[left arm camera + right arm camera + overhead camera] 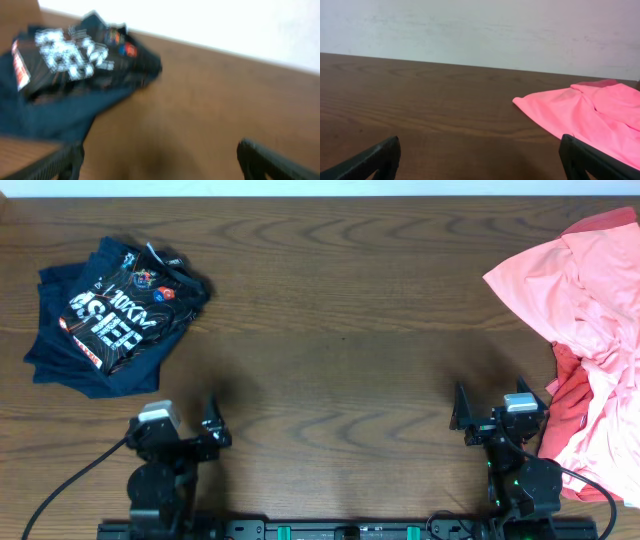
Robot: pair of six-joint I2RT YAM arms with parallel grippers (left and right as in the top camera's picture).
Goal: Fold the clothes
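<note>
A dark navy shirt with white and red print lies loosely folded at the table's left; it also shows blurred in the left wrist view. A heap of pink clothes lies at the right edge, with a red piece underneath; the pink cloth also shows in the right wrist view. My left gripper is open and empty near the front edge, right of and below the navy shirt. My right gripper is open and empty near the front edge, just left of the pink heap.
The dark wooden table runs between the two piles. A pale wall stands beyond its far edge. Black cables trail from both grippers at the front.
</note>
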